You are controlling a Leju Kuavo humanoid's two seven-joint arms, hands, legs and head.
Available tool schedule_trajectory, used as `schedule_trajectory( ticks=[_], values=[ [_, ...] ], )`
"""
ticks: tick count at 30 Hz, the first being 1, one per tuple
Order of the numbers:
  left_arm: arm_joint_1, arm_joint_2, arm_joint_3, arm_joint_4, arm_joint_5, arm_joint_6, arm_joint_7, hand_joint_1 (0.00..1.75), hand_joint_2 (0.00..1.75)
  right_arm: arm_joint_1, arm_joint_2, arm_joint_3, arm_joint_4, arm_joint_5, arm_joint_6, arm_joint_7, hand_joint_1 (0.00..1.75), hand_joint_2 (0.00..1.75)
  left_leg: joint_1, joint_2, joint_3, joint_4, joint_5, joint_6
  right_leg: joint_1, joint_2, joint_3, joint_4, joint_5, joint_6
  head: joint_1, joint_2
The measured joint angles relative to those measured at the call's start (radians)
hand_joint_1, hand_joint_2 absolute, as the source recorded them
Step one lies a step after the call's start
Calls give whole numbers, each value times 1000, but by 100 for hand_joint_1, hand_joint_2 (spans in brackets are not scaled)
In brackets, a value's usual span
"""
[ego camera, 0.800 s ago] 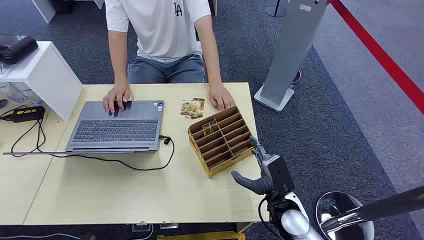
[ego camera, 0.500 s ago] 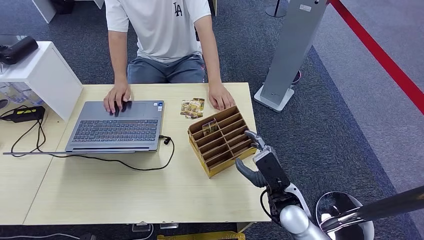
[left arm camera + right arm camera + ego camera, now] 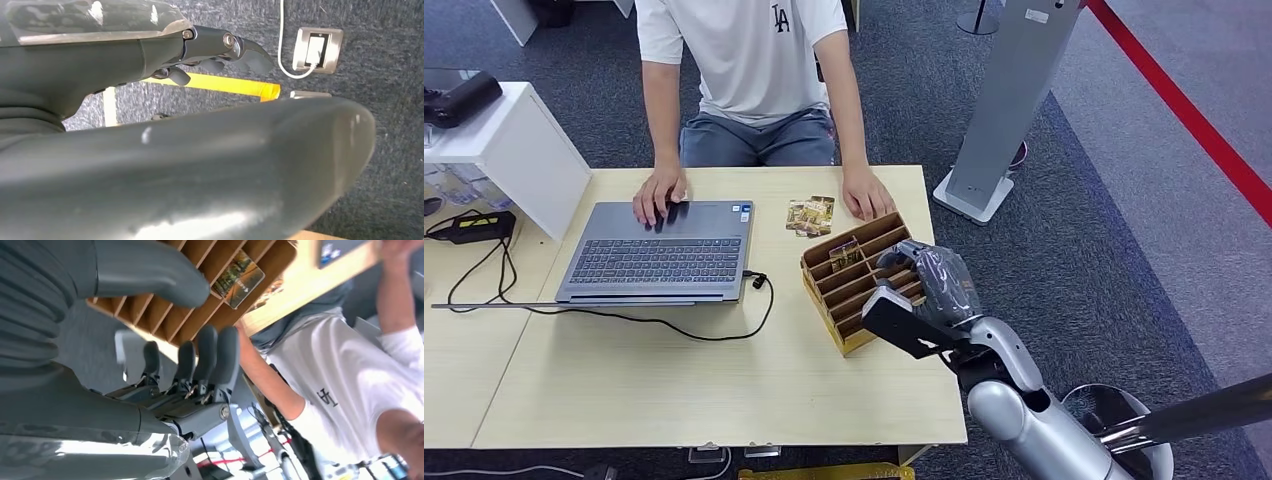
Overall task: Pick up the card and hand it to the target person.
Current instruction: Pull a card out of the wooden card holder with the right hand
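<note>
1. Your right hand (image 3: 921,278) hovers over the right end of the wooden slotted organizer (image 3: 861,281), its silver arm coming in from the near right corner of the table (image 3: 624,370).
2. In the right wrist view the right hand (image 3: 165,340) is empty: its dark fingers (image 3: 205,357) stand apart from the thick thumb (image 3: 150,272), with the organizer's slots (image 3: 165,310) visible in the gap between them.
3. The card (image 3: 843,252) stands tilted in a far slot of the organizer, left of your hand; the wrist view shows the same card (image 3: 238,279) beyond the thumb tip, not touched.
4. Several more cards (image 3: 809,216) lie in an overlapping pile on the table just beyond the organizer, near the person's hand (image 3: 867,194).
5. The person (image 3: 744,70) sits at the far side of the table, one hand on the open laptop (image 3: 659,252), the other resting on the tabletop.
6. Your left hand (image 3: 220,50) hangs over dark carpet with its fingers slightly curled and nothing in them; you cannot tell more of its pose.
</note>
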Motion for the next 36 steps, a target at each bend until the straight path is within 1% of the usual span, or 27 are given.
schedule_trajectory(
  ticks=[3,9,11,13,21,23,26,28,36],
  values=[
    [-1,2,0,0,-1,-3,-1,0,0,-63,4,51,19,134,64,47,101,175,0,0,0,0,0,0,0,0,0,0,0,0,-1,0],
    [-5,2,0,0,-15,-6,-9,0,0,-177,17,157,90,327,149,97,125,175,0,0,0,0,0,0,0,0,0,1,0,0,-1,0],
    [-9,2,0,0,-18,-6,-9,0,0,-208,23,191,115,376,165,106,134,175,0,0,0,0,0,0,0,0,0,1,0,0,-1,0],
    [-11,2,-1,0,-20,-5,-9,0,0,-235,30,222,141,407,176,112,137,175,0,0,0,0,0,0,0,0,0,1,0,0,-1,0],
    [-14,2,-4,0,-21,-2,-5,0,0,-308,65,310,259,432,189,115,132,175,0,0,0,0,0,0,0,0,0,1,0,0,-1,0],
    [-14,2,-7,0,-21,-1,-5,0,0,-320,73,325,292,428,183,113,122,175,0,0,0,0,0,0,0,0,0,1,0,0,0,0],
    [-14,2,-9,0,-21,0,-3,0,0,-338,88,340,337,414,173,105,99,175,0,0,0,0,0,0,0,0,0,1,0,0,0,0],
    [-14,2,-10,0,-21,0,-2,0,0,-351,97,349,370,405,163,99,91,175,0,0,0,0,0,0,0,0,0,1,0,0,0,0],
    [-16,2,-10,0,-24,0,0,0,0,-387,138,377,481,375,115,85,83,175,0,0,0,0,0,0,0,0,-1,1,0,0,-1,0]
  ],
)
